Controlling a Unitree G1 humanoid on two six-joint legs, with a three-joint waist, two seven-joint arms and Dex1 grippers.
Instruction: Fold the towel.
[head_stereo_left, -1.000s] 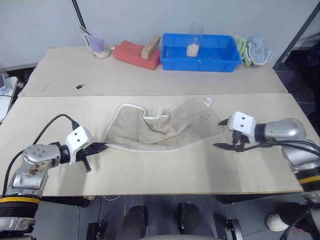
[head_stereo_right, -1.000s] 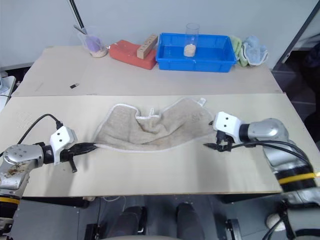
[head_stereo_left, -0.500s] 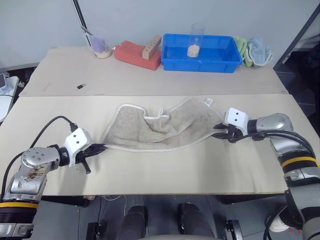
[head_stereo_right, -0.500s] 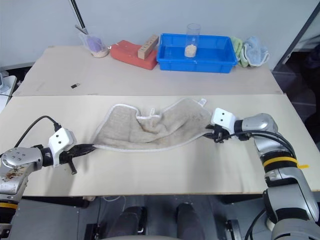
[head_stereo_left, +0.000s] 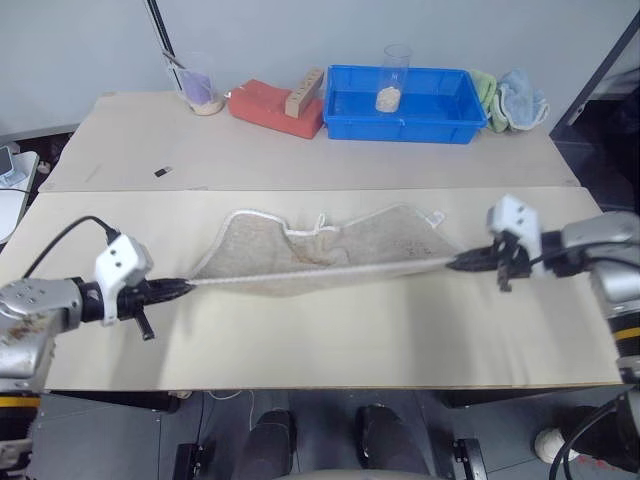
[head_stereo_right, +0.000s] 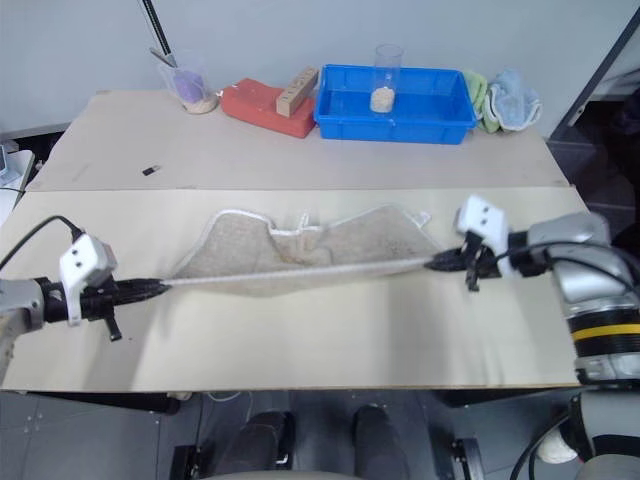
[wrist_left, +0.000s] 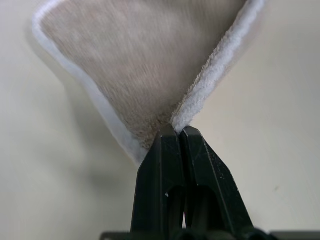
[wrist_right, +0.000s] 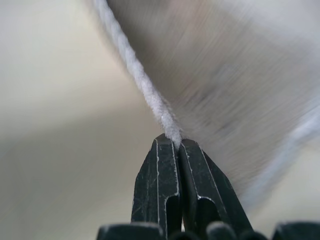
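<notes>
Hard to read: in the wrist views the towel is blurred just past each set of fingers, so weave and the dark printed mark can't be made out there; its underside and the part drooping behind the raised edge are hidden.

Left to right. Left gripper (head_stereo_left: 185, 287), near the tabletop's left edge, is clamped tight on the towel's (head_stereo_left: 300, 258) left near corner; left wrist view shows the black fingers (wrist_left: 165, 150) pressed together w/ the white edging pinched between them. The towel lies across the middle of the front tabletop (head_stereo_left: 300, 340), long axis running left-right, parallel to the front edge. Its near hem is pulled into a taut, almost straight white line between the two grippers, lifted off the surface; the far edge sags in scallops and rests on the top, small white loop (head_stereo_left: 322, 219) at its middle. Right gripper (head_stereo_left: 462, 262), toward the right edge, is likewise closed on the towel's right near corner; fingers (wrist_right: 165, 170) meet on the hem.

Vs 1 s ago: right gripper was open around the cloth's corner, now grips it; left was already shut on its corner. Both hands are higher and further apart, so the near hem, then slack and curved on the tabletop, is now stretched straight.

On the rear tabletop: cup w/ purple contents (head_stereo_left: 198, 88) at left, red block (head_stereo_left: 268, 105), blue tray (head_stereo_left: 402, 92) holding a clear glass (head_stereo_left: 393, 75), then green cloth (head_stereo_left: 483, 88) & light-blue cloth (head_stereo_left: 520, 96) near the right rear corner.
</notes>
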